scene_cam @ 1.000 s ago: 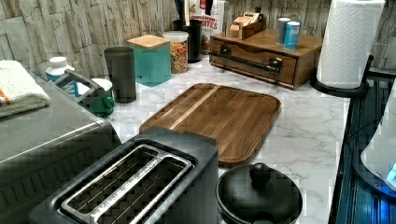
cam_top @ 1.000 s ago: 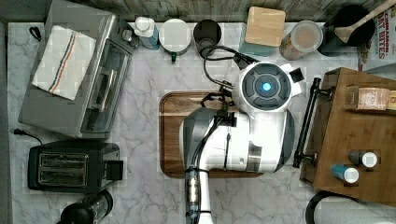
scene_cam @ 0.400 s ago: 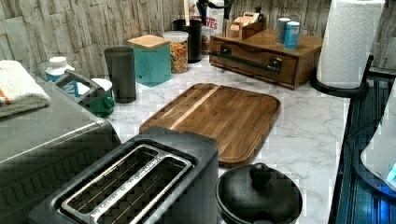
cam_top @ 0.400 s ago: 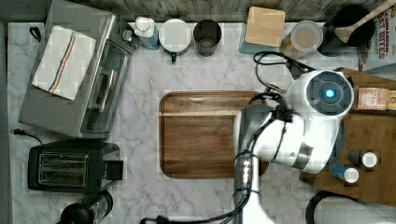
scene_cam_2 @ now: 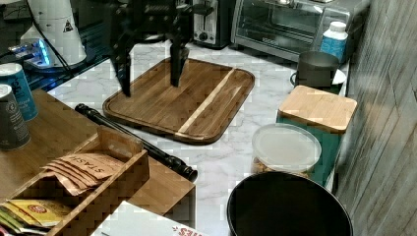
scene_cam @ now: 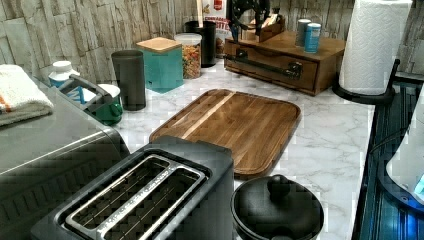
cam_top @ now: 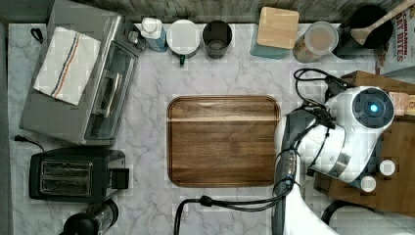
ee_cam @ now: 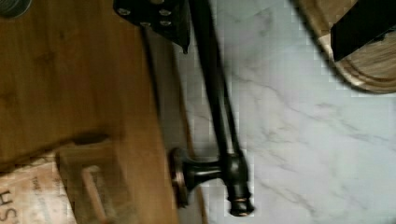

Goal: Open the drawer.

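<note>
1. At the top view's right edge of the marble counter [cam_top: 147, 196], the wooden drawer [scene_cam: 280, 67], shut, black bar handle [scene_cam_2: 133, 140] across its front.
2. Above that handle, the gripper [scene_cam_2: 150, 73], fingers [scene_cam_2: 178, 69] spread wide, holding nothing.
3. Beside the drawer, well apart from the toaster [cam_top: 73, 175], the dark-wood tray [cam_top: 222, 141].

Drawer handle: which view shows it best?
The wrist view: the drawer handle runs close-up, its end post clear. The left view shows the whole bar far off; the right view shows it along the drawer; in the top view the arm covers it.
</note>
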